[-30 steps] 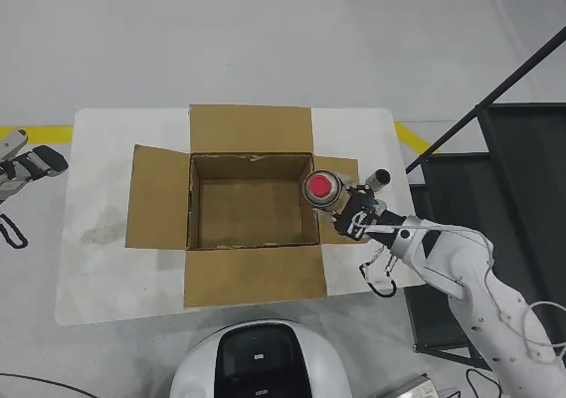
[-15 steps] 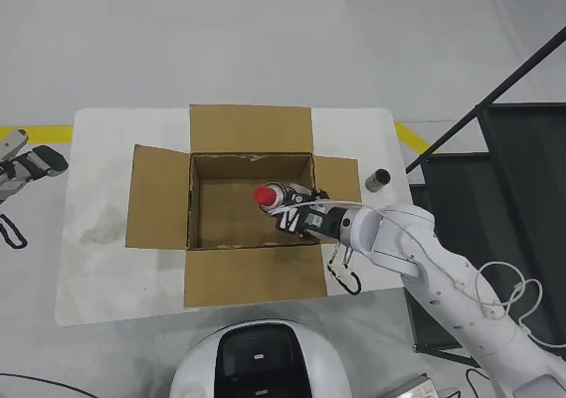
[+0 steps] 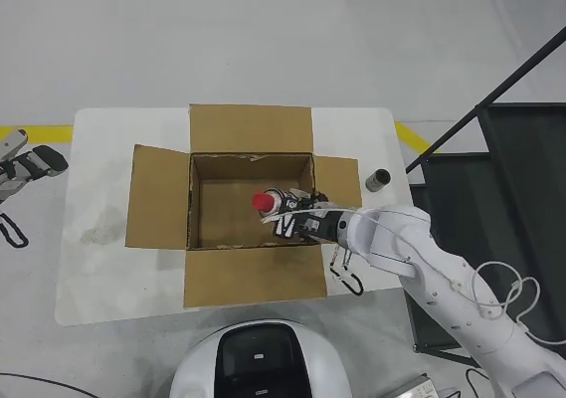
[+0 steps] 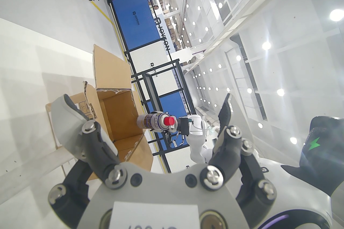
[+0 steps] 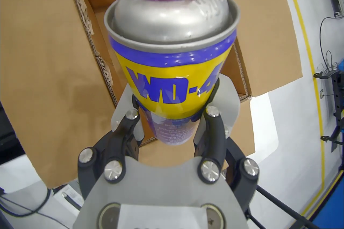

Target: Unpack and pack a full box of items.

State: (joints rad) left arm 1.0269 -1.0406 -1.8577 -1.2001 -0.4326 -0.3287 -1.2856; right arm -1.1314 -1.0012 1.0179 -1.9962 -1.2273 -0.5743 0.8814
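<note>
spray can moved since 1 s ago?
Yes. The spray can, held in the right gripper, went from the cardboard box's right wall inward to over its interior.

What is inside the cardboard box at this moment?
The cardboard box shows a bare brown floor with no items on the visible part. The right gripper holds a spray can over the opening; the floor beneath them is covered.

The left gripper has its fingers spread apart. Beyond them a cardboard box sits on the white table — at its opening the right gripper holds a red-capped spray can.
</note>
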